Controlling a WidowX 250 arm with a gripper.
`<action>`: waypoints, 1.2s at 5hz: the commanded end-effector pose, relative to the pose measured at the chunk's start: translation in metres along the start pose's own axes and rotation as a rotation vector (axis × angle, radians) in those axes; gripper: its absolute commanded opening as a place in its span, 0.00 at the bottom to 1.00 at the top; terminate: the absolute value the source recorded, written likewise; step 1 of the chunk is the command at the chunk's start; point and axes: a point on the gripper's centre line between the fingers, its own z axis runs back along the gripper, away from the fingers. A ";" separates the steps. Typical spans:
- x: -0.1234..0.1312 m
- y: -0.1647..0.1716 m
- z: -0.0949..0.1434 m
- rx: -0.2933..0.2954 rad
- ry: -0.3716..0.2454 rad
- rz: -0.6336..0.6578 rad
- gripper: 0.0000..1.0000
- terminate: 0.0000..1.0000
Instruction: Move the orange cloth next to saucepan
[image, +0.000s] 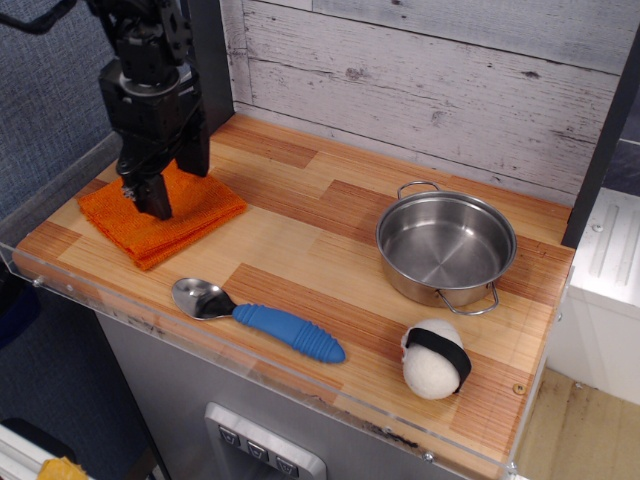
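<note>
The orange cloth (185, 215) lies flat and folded at the left end of the wooden counter (300, 250). My gripper (146, 194) is right over the cloth's middle, pointing down, jaws open, fingertips at or just touching the cloth surface. It hides part of the cloth's far half. The saucepan (445, 245), shiny steel with two wire loop handles and no lid, stands empty at the right side of the counter, well apart from the cloth.
A spoon with a steel bowl and blue handle (262, 320) lies near the front edge. A white plush ball with a black band (436, 358) sits in front of the saucepan. A dark post (208, 60) rises just behind the gripper. A plank wall backs the counter.
</note>
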 end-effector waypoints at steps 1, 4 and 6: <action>0.018 0.015 0.001 -0.001 -0.005 0.055 1.00 0.00; 0.014 0.009 -0.018 0.024 0.022 0.051 1.00 0.00; -0.005 -0.010 -0.018 0.008 0.047 0.005 1.00 0.00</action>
